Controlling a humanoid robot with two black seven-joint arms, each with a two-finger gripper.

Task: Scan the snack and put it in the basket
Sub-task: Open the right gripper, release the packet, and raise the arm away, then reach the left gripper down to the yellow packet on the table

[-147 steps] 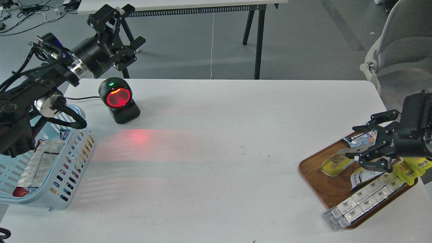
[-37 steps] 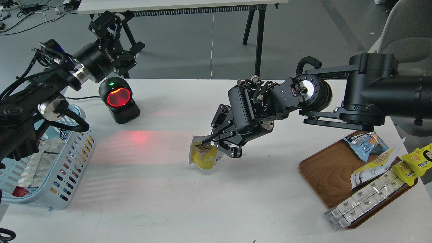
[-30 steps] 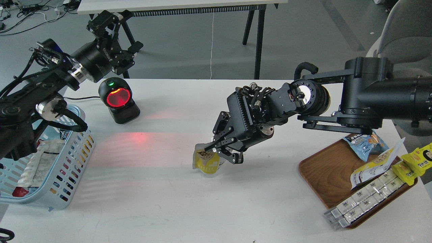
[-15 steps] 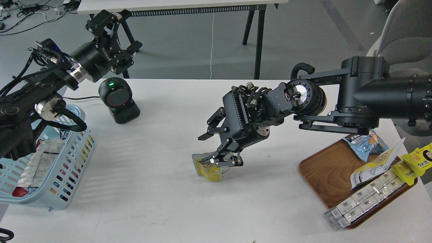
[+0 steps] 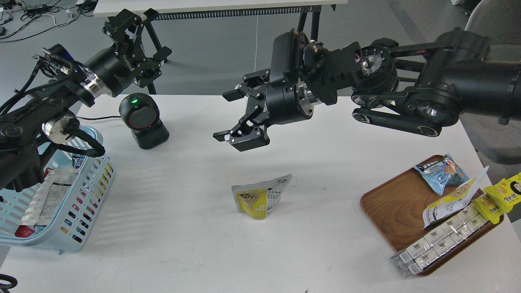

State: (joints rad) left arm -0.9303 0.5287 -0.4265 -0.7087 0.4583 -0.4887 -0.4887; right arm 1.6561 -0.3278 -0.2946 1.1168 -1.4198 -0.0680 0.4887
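Note:
The snack (image 5: 259,199), a small pouch with a yellow front picturing tan beans and a white printed back, stands alone on the white table near its middle. My right gripper (image 5: 226,115) is open and empty, raised well above the table, up and left of the snack. My left gripper (image 5: 147,34) hangs in the air at the upper left, behind the scanner, with its fingers spread open and nothing in them. The light blue basket (image 5: 83,202) stands at the table's left edge under my left arm and holds some packets.
A black barcode scanner (image 5: 143,121) with a dark window and a green light stands at the back left. A brown wooden tray (image 5: 397,217) at the right holds a blue packet (image 5: 441,171), a yellow cartoon packet (image 5: 504,195), another pouch and white boxes. A chair stands far right.
My right gripper opened, let go of the snack on the table, then rose up and back. The scanner's red light went out. The left arm barely moved.

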